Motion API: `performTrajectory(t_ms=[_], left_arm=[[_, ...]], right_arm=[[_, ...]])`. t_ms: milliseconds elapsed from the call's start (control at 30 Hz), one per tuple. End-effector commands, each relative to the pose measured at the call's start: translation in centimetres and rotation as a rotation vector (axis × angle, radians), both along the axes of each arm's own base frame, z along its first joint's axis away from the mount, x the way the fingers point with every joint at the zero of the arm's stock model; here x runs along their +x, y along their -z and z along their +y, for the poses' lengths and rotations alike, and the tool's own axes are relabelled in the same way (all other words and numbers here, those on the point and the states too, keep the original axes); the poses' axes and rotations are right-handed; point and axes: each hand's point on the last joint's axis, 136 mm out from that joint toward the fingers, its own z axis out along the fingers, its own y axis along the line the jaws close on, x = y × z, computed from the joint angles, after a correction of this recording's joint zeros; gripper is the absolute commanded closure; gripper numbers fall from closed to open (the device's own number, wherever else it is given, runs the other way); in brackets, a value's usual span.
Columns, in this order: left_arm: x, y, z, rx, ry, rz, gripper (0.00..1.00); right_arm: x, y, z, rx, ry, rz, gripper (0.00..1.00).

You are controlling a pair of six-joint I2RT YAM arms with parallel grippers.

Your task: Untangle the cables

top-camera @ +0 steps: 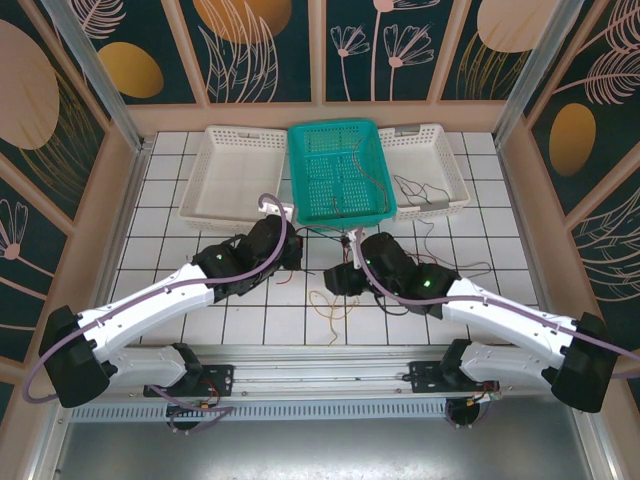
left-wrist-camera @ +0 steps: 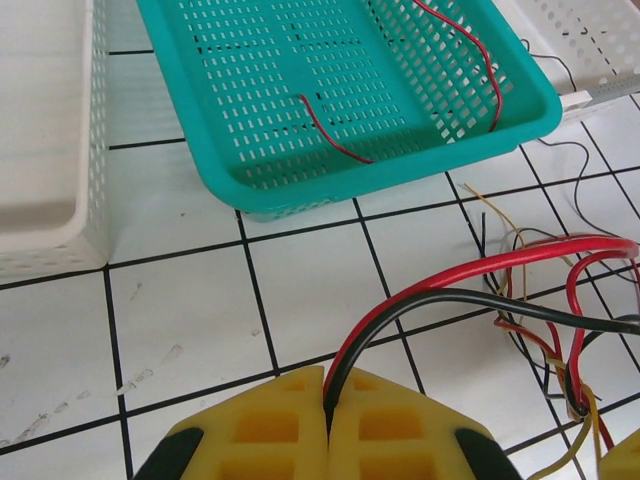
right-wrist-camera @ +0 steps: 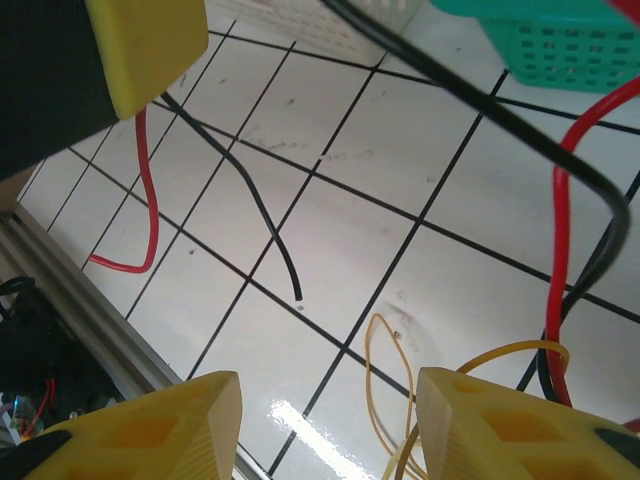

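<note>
Red, black cables [left-wrist-camera: 480,268] thin, arching; tangled w/ yellow, brown.

White arms [top-camera: 150,300] (lilac cables [top-camera: 272,200]), yellow fingers [left-wrist-camera: 270,420]

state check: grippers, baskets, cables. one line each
left gripper, shut on red cable and black cable
right gripper, open, holding nothing
teal basket, upright, red wires inside
right white basket, thin dark wire inside
left white basket, no cable seen inside
cable knot, tangled, hanging in the air
</note>
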Motion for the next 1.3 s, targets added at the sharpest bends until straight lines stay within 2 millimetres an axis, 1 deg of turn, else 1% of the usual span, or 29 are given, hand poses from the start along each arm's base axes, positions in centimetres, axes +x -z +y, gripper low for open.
performTrajectory(t_ms=[0,100,233,467,533,633,800,867,900,967,1033,1100,1167,1200,1267], left_arm=[[0.1,-0.8,0.6,0.005,-0.029,-0.021,1.00],[0.1,-0.9,0.7,0.012,-0.033,-0.027,1.00],[0.2,-0.8,0.9,0.026,-0.037,-0.028,1.00],[0.2,-0.8,1.3,0.042,-0.045,-0.030,1.00],[0.2,-0.8,1.3,0.041,-0.046,-0.031,1.00],[0.2,-0.8,1.1,0.039,-0.041,-0.028,1.00],[0.1,-0.9,1.0,0.034,-0.037,-0.027,1.00],[0.1,-0.9,1.1,0.035,-0.038,-0.027,1.00],[0.1,-1.0,1.2,0.039,-0.040,-0.030,1.00],[0.0,-0.9,1.5,0.047,-0.042,-0.031,1.00],[-0.1,-0.7,2.0,0.066,-0.051,-0.032,1.00],[-0.2,-0.3,3.0,0.103,-0.069,-0.035,1.00],[-0.3,-0.3,4.1,0.145,-0.096,-0.044,1.00],[-0.6,0.7,5.1,0.189,-0.109,-0.036,1.00],[-0.7,0.8,6.8,0.248,-0.146,-0.049,1.00]], right_arm=[[0.4,-1.8,-1.2,-0.014,0.053,-0.034,0.50],[0.1,-1.9,-1.7,-0.024,0.052,-0.028,0.50],[-0.3,-1.5,-2.0,-0.042,0.047,-0.008,0.50],[-0.2,-1.0,-2.9,-0.088,0.081,-0.005,0.51],[-0.2,-0.9,-2.7,-0.079,0.076,-0.005,0.51],[-0.2,-0.6,-1.8,-0.067,0.052,0.009,0.52],[0.2,0.0,-0.8,-0.061,0.049,0.013,0.58],[0.5,0.2,-0.8,-0.071,0.061,0.013,0.63],[0.6,0.2,-0.9,-0.077,0.069,0.009,0.68],[1.1,-0.3,-1.7,-0.090,0.112,-0.015,0.83],[1.8,-1.2,-3.0,-0.098,0.173,-0.052,1.00],[2.5,-2.7,-4.9,-0.086,0.260,-0.095,1.00],[3.5,-4.2,-7.6,-0.059,0.369,-0.129,1.00],[3.9,-5.0,-9.2,-0.039,0.425,-0.142,1.00],[4.8,-6.3,-12.4,0.003,0.538,-0.158,1.00]])
